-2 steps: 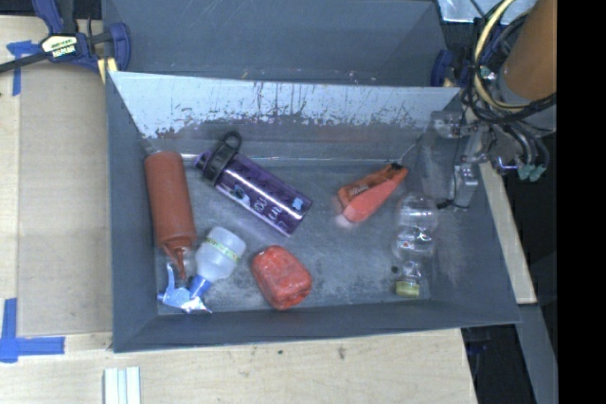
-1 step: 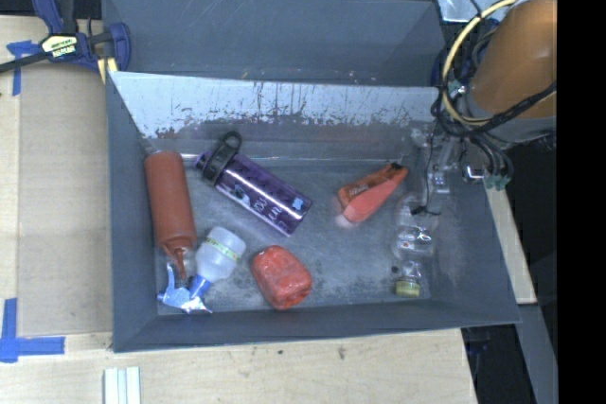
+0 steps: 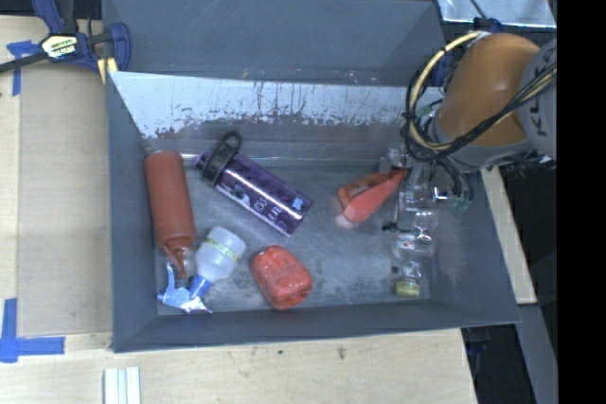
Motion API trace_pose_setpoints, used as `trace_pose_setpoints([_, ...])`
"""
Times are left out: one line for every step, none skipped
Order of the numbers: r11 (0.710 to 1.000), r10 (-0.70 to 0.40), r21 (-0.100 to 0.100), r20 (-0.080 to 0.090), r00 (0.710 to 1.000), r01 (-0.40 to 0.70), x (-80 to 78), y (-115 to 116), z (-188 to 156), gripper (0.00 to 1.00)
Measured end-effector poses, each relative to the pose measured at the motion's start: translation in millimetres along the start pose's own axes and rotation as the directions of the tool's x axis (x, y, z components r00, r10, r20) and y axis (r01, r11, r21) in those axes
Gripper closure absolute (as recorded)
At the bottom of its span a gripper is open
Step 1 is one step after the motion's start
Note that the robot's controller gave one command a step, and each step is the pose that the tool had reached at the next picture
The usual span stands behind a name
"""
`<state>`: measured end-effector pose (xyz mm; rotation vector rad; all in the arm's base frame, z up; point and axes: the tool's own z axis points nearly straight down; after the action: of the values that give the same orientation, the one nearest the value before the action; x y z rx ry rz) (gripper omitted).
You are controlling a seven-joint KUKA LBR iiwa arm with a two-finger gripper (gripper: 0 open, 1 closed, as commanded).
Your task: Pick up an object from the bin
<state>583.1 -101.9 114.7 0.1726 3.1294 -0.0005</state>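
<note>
In the grey metal bin (image 3: 284,43), an orange-red tapered object (image 3: 367,195) lies right of centre, just left of the tool (image 3: 409,277). Whether the tool is spread cannot be told. A purple bottle (image 3: 256,187) lies farther left.

Jaws hang beside an orange tapered tube (image 3: 367,196)

1. A rounded orange-brown cover (image 3: 488,90) caps the wrist (smooth, dome-like)
2. Yellow and black cables (image 3: 423,95) loop along its edge in a bundle
3. The end effector (image 3: 414,241) is slim, silvery metal with small dark fittings
</note>
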Motion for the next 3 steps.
trace_pose_setpoints([1.000, 0.008, 0.000, -0.001, 1.000, -0.008, -1.2, 4, 42, 0.00])
trace_pose_setpoints([0.978, -0.209, 0.001, 0.005, 0.978, 0.209, -23.6, 26, 40, 1.00])
trace_pose_setpoints([0.978, -0.209, 0.001, 0.005, 0.978, 0.209, -23.6, 26, 40, 1.00])
